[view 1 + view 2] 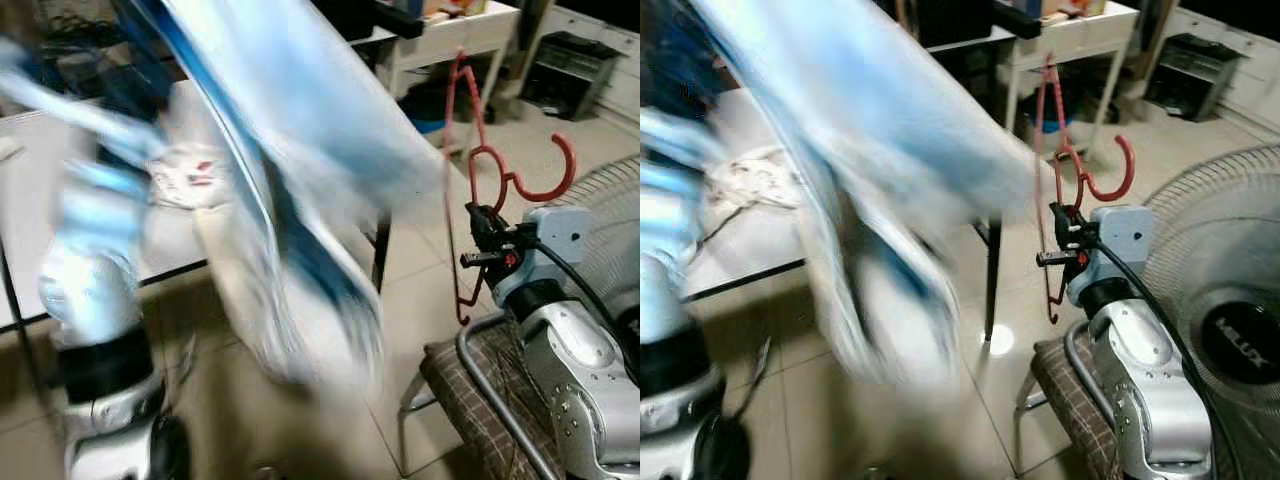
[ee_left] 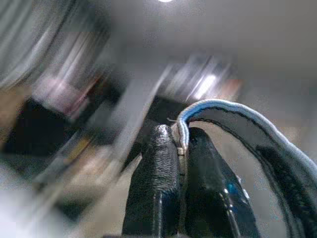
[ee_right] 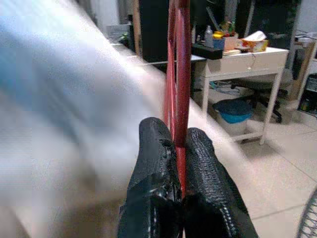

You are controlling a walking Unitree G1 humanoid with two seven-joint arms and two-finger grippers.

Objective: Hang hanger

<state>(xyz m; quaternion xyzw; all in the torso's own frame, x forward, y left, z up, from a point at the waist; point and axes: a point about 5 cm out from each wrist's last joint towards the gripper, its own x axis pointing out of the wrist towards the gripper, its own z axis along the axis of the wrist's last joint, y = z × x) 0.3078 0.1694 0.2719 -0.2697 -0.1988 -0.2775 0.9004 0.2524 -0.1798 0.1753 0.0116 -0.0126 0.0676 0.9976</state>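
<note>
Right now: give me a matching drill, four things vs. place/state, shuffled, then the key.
Things
1. red hanger
2. blue-and-white garment
3. fan
4. white desk

Place or state
A. motion-blurred, its edge pinched by the left gripper
B. at the back of the room, boxes on top
C. clamped in the right gripper
D. round grille beside the right arm

Pairs: 1-C, 2-A, 3-D, 4-B
</note>
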